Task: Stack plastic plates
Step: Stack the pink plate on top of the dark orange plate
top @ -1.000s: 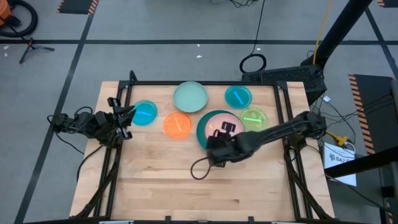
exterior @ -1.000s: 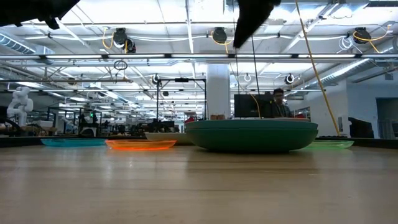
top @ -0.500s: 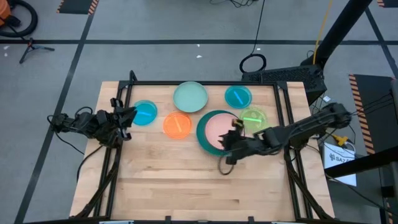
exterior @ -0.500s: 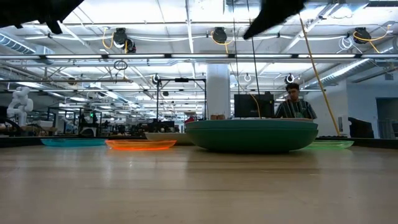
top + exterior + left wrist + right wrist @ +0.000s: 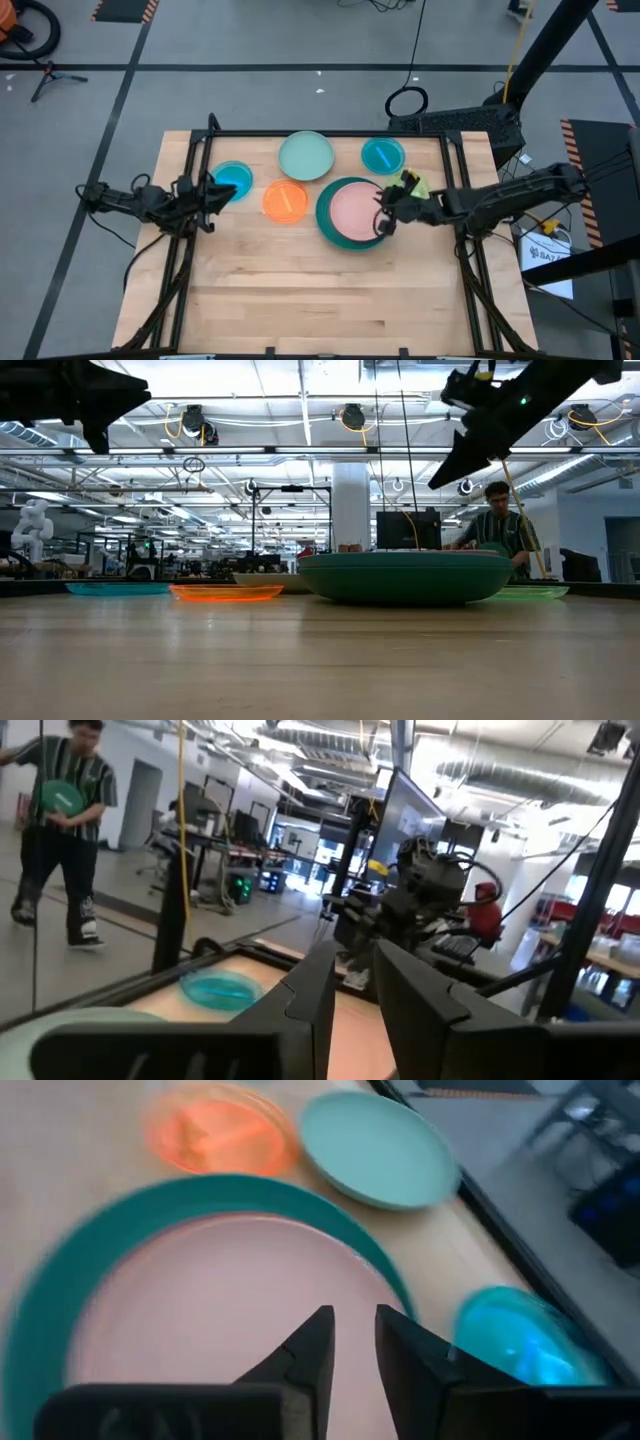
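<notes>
On the table (image 5: 300, 290) the biggest thing is the teal plate (image 5: 325, 212), with the pink plate (image 5: 350, 210) already lying in it. That pile is our main worry. The right claw (image 5: 383, 215) hangs above the pile's rim on the side toward the lime plate (image 5: 414, 186). Its fingers are a narrow slit apart with nothing between them. If it drops or swings low, it could knock the rim and slide the whole pile, or tip the pink plate out of place.

The mint plate (image 5: 305, 156) and the orange plate (image 5: 285, 201) lie just beside the pile, so a shoved pile would push them too.

The left claw (image 5: 212, 188) sits at the edge of one blue plate (image 5: 235, 178), its fingers likewise only slightly apart and empty. These small plates are thin, and we judge a slit that narrow could miss the rim and skid the plate off. The second blue plate (image 5: 382, 154) lies at the far edge. The lime plate is half hidden under the right arm, so it could be brushed without our seeing it.
</notes>
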Robot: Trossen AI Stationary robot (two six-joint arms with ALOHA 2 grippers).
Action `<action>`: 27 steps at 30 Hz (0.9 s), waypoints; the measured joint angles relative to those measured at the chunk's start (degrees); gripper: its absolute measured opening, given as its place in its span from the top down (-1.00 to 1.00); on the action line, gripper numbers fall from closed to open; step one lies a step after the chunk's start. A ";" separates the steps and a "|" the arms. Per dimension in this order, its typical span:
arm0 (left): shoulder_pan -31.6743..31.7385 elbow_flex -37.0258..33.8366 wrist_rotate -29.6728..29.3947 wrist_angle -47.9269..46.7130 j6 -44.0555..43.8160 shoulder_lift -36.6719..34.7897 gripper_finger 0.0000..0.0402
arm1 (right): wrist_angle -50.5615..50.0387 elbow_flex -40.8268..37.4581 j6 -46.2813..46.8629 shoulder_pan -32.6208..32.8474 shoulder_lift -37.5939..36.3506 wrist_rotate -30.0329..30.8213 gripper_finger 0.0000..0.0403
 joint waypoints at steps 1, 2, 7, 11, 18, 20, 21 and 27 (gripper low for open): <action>0.00 0.00 -0.03 0.61 -0.61 0.58 0.60 | -0.07 -0.05 -0.95 -0.55 0.12 0.02 0.69; 0.00 0.00 -0.17 1.51 -1.09 1.46 0.60 | 0.31 -0.16 -1.93 -0.98 0.35 -0.07 0.71; 0.00 0.00 -0.46 7.21 -2.50 7.80 0.60 | 9.36 -5.53 -7.80 -1.95 0.34 -0.40 0.84; 0.00 0.00 -2.37 13.55 -2.96 14.22 0.60 | 15.83 -9.46 -12.10 -3.80 0.16 -0.58 0.95; 0.02 0.00 -9.20 21.17 -6.51 25.09 0.60 | 15.33 -9.75 -11.12 -8.69 0.05 -5.50 0.99; 0.00 0.00 -10.04 22.68 -8.37 27.99 0.60 | 14.45 -9.75 -10.50 -9.67 0.05 -6.65 0.99; 0.01 0.00 -10.42 23.46 -9.20 29.42 0.60 | 13.84 -9.75 -10.18 -10.07 0.05 -6.61 0.99; 0.02 0.00 -11.45 29.62 -12.99 37.46 0.60 | 13.31 -11.96 -10.19 -13.06 0.03 -6.60 1.00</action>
